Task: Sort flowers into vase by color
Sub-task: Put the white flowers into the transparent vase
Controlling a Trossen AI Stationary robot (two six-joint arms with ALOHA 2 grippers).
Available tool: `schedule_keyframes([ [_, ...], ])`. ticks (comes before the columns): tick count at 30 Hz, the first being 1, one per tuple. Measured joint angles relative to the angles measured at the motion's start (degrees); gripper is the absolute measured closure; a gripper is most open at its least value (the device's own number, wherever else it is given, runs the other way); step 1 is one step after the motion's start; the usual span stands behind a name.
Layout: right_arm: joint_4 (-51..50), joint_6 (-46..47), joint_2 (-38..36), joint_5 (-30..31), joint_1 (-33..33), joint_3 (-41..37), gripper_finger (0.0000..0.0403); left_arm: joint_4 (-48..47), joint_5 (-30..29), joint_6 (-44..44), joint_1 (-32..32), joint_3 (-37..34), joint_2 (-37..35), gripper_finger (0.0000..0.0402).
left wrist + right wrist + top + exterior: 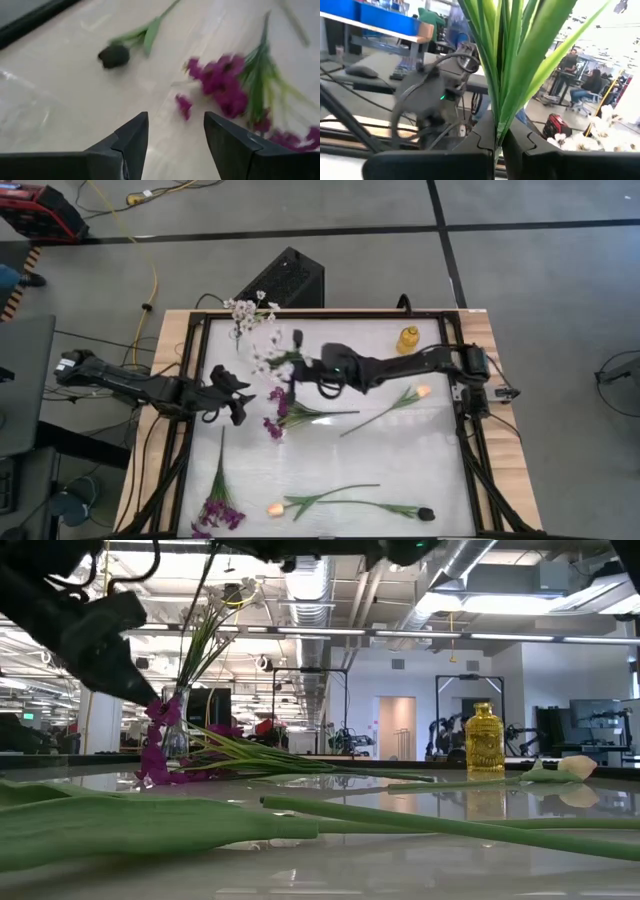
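Table: right gripper [497,142] clamps white sprig [268,360]

A white-blossomed sprig [268,360] hangs lifted above mid-table, its green stem pinched in the right gripper [297,372]. Another white spray [247,312] stands in a clear vase at the table's far edge. Just below the lifted one, a purple cluster [280,412] lies flat with its leafy stem pointing right. A second purple sprig [218,505] lies at the near left corner. One peach tulip [420,392] lies right of centre; another [276,507] lies near the front edge, beside a dark-budded stem [425,513]
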Motion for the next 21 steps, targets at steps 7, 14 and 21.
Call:
schedule_keyframes([
  [7, -9.4, 0.0, 7.8, 0.0, -2.3, 13.5, 0.0364, -2.7, 8.7, 2.0, -0.3, 0.0, 5.2, 0.0221],
  [14, -11.6, 0.4, 13.7, 0.0, -2.8, 24.4, 0.0364, -3.5, 15.9, 3.7, -3.2, 0.0, 12.7, 0.0221],
  [21, -26.3, 0.3, 16.8, 0.3, -3.2, 36.9, 0.0363, -3.0, 13.5, 1.0, -8.5, 0.0, 16.5, 0.0221],
])
